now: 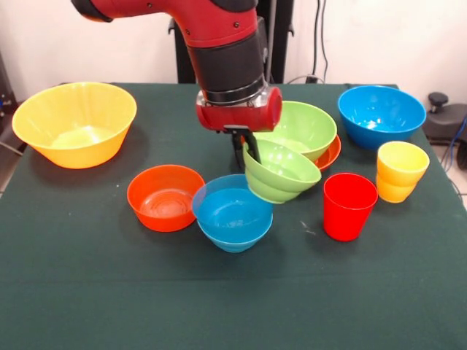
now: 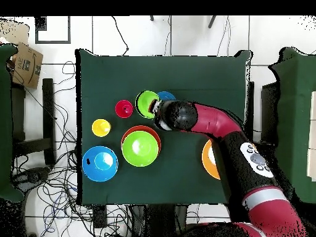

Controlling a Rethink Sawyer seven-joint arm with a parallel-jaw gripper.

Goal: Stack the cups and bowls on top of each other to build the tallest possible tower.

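Note:
My gripper is shut on the rim of a small green bowl and holds it tilted, just above and right of a small blue bowl. In the overhead view the gripper and the small green bowl show beside the blue bowl. A small red-orange bowl sits left of the blue one. A large green bowl is nested in a red-orange bowl. The red cup and the yellow cup stand upright at the right.
A large orange-yellow bowl sits at the far left and a large blue bowl at the far right of the green-clothed table. In the overhead view my arm hides the small red-orange bowl.

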